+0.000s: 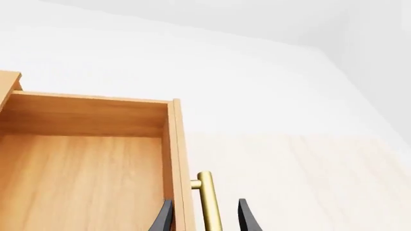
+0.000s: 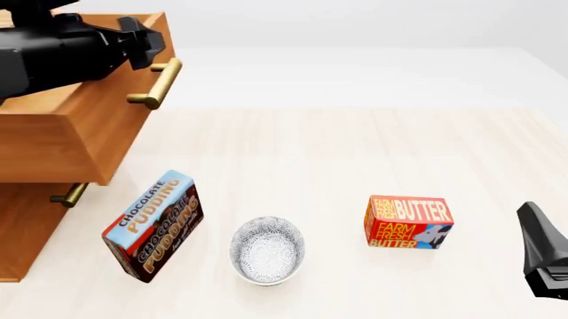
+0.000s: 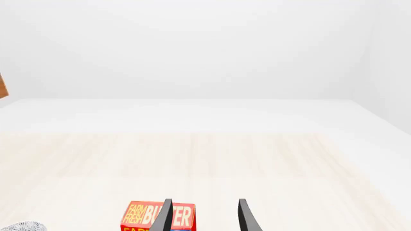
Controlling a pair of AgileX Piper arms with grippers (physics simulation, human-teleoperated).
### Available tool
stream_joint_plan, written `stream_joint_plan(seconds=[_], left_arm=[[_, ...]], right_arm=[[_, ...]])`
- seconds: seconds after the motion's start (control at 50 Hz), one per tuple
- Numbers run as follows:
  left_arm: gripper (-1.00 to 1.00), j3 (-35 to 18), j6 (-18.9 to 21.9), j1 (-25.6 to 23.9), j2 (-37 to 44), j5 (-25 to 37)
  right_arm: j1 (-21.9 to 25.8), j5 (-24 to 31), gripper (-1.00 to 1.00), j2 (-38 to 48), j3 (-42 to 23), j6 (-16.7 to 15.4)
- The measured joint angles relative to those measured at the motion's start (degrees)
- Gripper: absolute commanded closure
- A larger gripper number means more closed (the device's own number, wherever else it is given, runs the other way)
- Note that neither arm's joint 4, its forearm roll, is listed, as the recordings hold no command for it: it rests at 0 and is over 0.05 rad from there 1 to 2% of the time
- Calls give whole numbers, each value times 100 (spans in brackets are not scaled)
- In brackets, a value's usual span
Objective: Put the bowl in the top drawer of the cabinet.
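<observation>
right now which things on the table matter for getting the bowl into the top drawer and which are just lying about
Part of the job:
- bowl, on the table
- top drawer, pulled open
- its brass handle
- cabinet
- left gripper, fingers either side of the handle

Just lying about:
- chocolate pudding box
- butter box

A pale wood-grain table (image 2: 355,153) stands before plain white walls (image 3: 192,48) in even light.
</observation>
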Motion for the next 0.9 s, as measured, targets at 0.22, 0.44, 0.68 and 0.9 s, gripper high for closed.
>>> stream_joint_plan(seconds=[0.22,0.44,0.68,0.9], left_arm=[[-100,-89,104,-158,68,8],[-100,-136,63,-225,105,16],[-100,-131,-116,-260,107,28],[-100,-121,-250,-293,108,38]], right_arm=[[0,0,-100,0,0,0],[1,0,-100,0,0,0],[0,0,-100,0,0,0],[0,0,-100,0,0,0]])
